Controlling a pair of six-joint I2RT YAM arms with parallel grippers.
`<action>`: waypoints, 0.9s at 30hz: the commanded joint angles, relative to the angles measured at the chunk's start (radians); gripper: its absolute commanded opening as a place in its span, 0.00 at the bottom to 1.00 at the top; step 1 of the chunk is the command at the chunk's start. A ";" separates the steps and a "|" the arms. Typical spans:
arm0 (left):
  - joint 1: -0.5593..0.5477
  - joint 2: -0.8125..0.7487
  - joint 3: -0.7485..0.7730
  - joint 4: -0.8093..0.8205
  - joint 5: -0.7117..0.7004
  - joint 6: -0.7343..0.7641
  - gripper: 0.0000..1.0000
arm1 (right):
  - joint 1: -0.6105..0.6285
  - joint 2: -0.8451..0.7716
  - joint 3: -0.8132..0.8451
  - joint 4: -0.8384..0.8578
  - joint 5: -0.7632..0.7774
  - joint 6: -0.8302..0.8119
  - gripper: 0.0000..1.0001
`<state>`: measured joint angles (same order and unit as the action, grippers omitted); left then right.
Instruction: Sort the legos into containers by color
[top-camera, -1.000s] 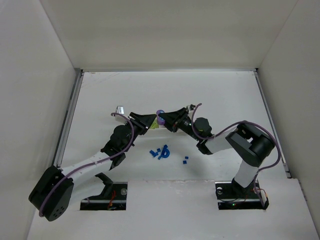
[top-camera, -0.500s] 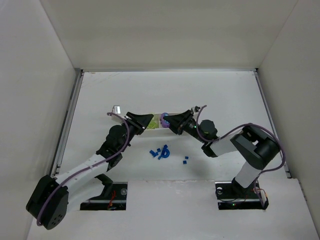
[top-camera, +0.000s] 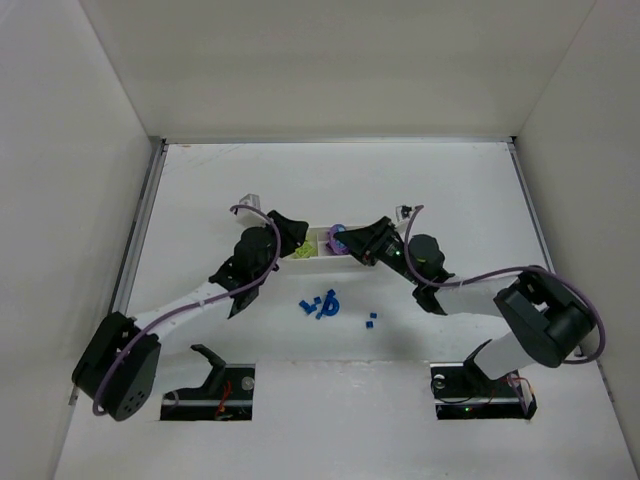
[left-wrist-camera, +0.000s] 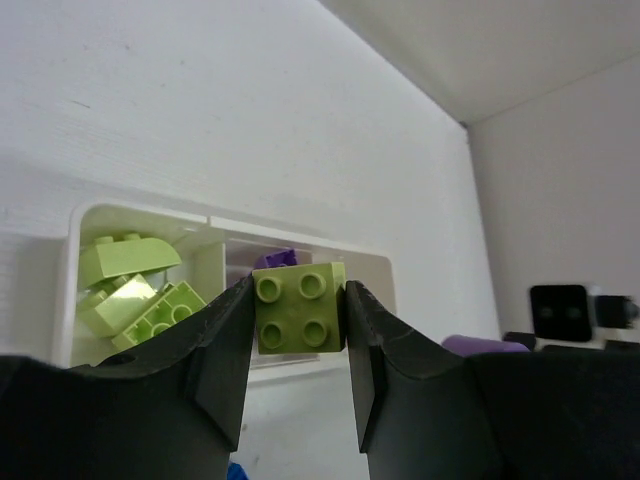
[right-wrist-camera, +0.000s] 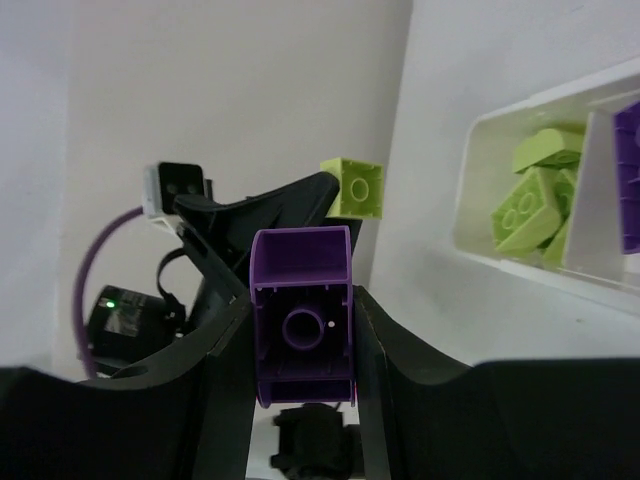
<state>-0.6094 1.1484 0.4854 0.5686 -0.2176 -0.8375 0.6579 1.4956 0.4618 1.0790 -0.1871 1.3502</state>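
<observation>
A: Left gripper (left-wrist-camera: 298, 345)?
B: Clamped on a yellow-green brick (left-wrist-camera: 298, 308) by the white tray (top-camera: 322, 253), mid-worktop.
A: Right gripper (right-wrist-camera: 300, 350)?
B: Clamped on a purple brick (right-wrist-camera: 300, 290). Blue bricks (top-camera: 322, 305) lie loose toward the near edge.

The tray (top-camera: 318, 257) is white, shallow and rectangular w/ dividers, and it lies flat near the middle of the surface (top-camera: 450, 190). Its left end compartment holds several yellow-green bricks (left-wrist-camera: 130, 295), piled at diff. angles. The next compartment has purple pieces (left-wrist-camera: 281, 259), only partly seen. One yellow-green 2x2 brick (left-wrist-camera: 298, 308) is gripped by its sides in the left jaws, studs toward the wrist camera, apart from the tray. One purple brick (right-wrist-camera: 301, 320) sits in the right jaws, showing its hollow underside w/ one round tube. Blue bricks (top-camera: 321, 305) lie loose in a small cluster on the surface, on the near side of the tray. Two more blue ones (top-camera: 370, 321) lie to the right, apart from the cluster.
</observation>
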 joint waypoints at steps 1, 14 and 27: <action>-0.017 0.075 0.094 -0.035 -0.071 0.126 0.15 | 0.012 -0.069 0.067 -0.236 0.066 -0.198 0.32; -0.069 0.261 0.225 -0.139 -0.246 0.291 0.19 | 0.094 -0.101 0.233 -0.648 0.291 -0.517 0.32; -0.068 0.329 0.225 -0.130 -0.309 0.327 0.35 | 0.119 0.047 0.397 -0.715 0.337 -0.591 0.32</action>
<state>-0.6788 1.4887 0.6861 0.4164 -0.4896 -0.5346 0.7589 1.5158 0.7891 0.3790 0.1158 0.8024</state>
